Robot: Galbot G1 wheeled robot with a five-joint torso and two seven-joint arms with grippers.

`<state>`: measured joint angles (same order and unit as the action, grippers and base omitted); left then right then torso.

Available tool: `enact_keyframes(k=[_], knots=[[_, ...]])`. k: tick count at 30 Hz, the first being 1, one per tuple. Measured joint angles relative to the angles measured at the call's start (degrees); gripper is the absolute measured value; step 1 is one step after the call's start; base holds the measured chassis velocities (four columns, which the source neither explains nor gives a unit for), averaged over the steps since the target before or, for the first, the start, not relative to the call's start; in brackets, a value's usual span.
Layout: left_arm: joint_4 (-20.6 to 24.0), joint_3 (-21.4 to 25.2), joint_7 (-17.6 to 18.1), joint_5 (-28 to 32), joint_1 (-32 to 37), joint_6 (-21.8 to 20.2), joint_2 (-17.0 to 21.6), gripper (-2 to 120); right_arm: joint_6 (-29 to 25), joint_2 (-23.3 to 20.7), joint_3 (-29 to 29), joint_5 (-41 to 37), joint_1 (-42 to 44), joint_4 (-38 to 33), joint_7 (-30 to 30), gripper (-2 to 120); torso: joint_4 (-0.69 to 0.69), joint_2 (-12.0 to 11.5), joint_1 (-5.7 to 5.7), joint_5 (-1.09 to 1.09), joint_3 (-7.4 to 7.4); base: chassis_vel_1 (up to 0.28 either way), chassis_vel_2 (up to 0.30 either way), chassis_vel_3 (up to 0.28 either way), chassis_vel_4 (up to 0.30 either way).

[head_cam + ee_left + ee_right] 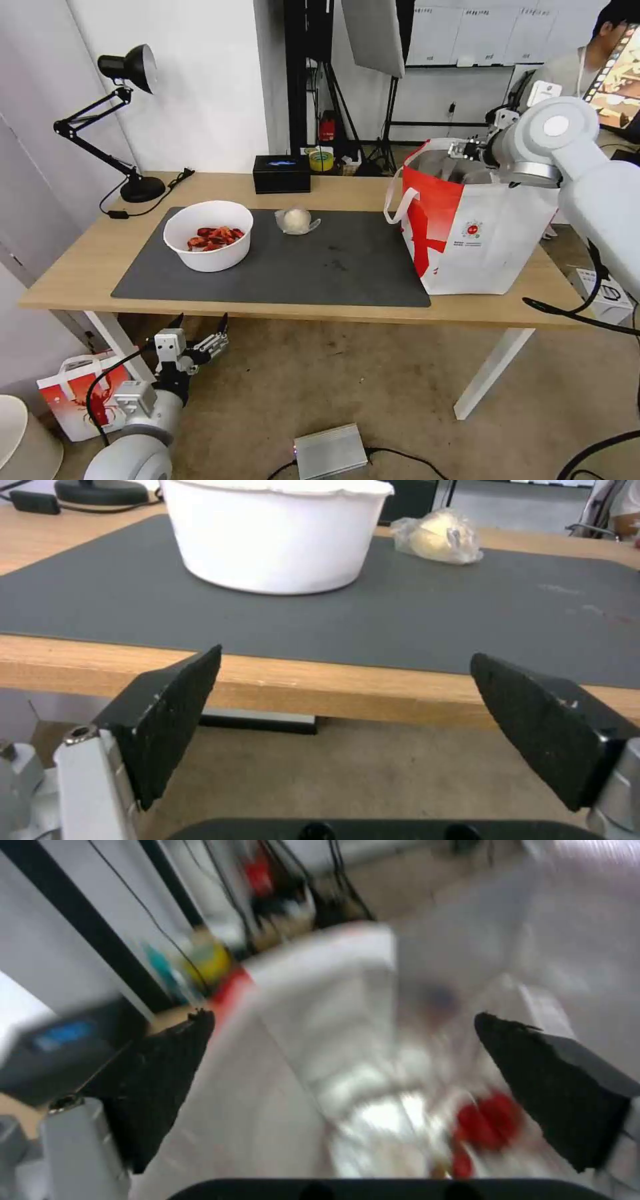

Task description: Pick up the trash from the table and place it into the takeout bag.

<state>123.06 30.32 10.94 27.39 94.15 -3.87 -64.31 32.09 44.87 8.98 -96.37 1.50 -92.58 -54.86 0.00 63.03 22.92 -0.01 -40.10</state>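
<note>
I've got the right claw (343, 1067) over the open mouth of the takeout bag (480, 233), its pads spread apart and holding nothing; below it, down in the foil lining, I can make out blurred red scraps and something clear, though I can't say exactly what. The bag stands on the table (80, 257) at the right end of the grey mat (320, 267). It looks soft-walled, so I'd expect it to give if bumped.

My left claw (203, 328) is held out level in front of the table's front edge, just above the height of its top, pads wide apart and empty. Ahead of it, on the mat, sits the white bowl (277, 535) of red shells. I judge it the heaviest piece left: thin, stiff plastic with a load that could spill if tipped. I would pinch it over the rim, one pad inside and one outside, and keep it level.

Beyond the bowl, farther from that claw and off to its right, lies the clear plastic wad (437, 536) wrapped around something pale. It should be light, crinkly and slippery, best gripped across its middle.
</note>
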Motion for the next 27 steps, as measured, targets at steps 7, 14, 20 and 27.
enact_keyframes(k=[7, 14, 20, 27], knots=[[0.73, 0.52, 0.0, -0.09, 1.01, 0.23, -0.1, 100, -15.49, -2.21, 0.45, 16.88, 7.0, -5.39, 20.9, 100, 0.0, 0.0, 0.0, 0.01, 0.0, 0.0, 0.0, 0.0, 0.0], [1.15, 0.92, -0.01, -0.12, 1.63, 0.57, -0.04, 100, -22.08, -6.35, -1.12, 27.17, 16.11, -11.07, 34.23, 100, 0.0, 0.0, 0.0, 0.02, 0.0, 0.0, 0.0, 0.0, 0.0], [1.26, 0.98, -0.01, -0.12, 1.9, 0.57, 0.02, 100, -24.3, -10.59, -4.14, 31.76, 24.77, -16.56, 38.79, 100, 0.0, 0.0, 0.0, 0.01, 0.0, 0.0, 0.0, 0.0, 0.0], [1.38, 1.23, -0.01, -0.02, 2.04, 0.58, 0.29, 100, -27.14, -14.83, -8.34, 35.26, 35.04, -21.93, 40.69, 100, -0.01, 0.0, 0.0, 0.02, 0.0, 0.0, 0.0, 0.0, 0.0]])
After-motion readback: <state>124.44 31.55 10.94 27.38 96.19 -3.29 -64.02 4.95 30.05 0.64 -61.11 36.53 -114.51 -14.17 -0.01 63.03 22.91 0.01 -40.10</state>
